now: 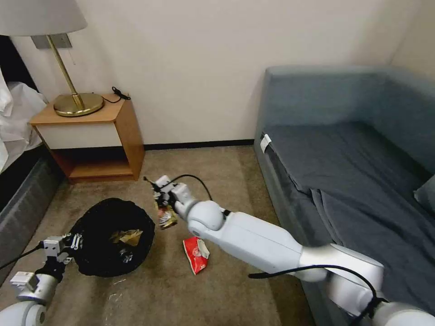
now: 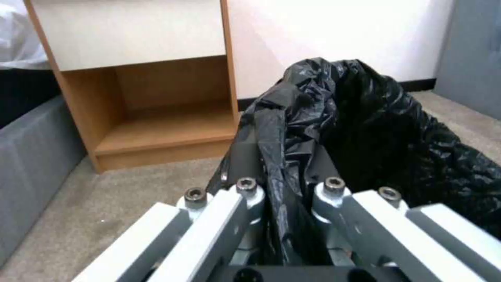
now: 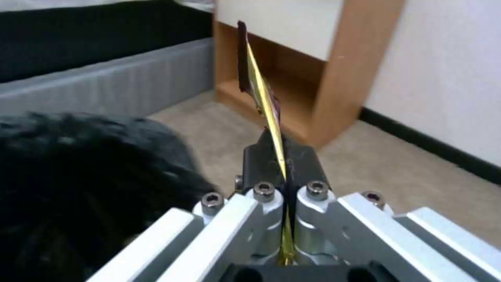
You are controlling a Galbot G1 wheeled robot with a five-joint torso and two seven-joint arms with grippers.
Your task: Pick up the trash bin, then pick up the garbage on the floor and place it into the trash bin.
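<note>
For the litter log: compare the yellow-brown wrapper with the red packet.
The yellow-brown wrapper hangs pinched in the right gripper, just beside the trash bin; the red packet lies flat on the carpet, untouched. The wrapper is gold and brown, the packet red and white. Both are still outside the bin.

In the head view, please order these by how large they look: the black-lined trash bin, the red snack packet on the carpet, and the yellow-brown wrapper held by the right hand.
1. Round black-lined trash bin, clearly largest.
2. Red snack packet on the carpet.
3. Yellow-brown snack wrapper in the right hand.
The last two look nearly alike, and the wrapper is partly hidden, so their order is unsure.
</note>
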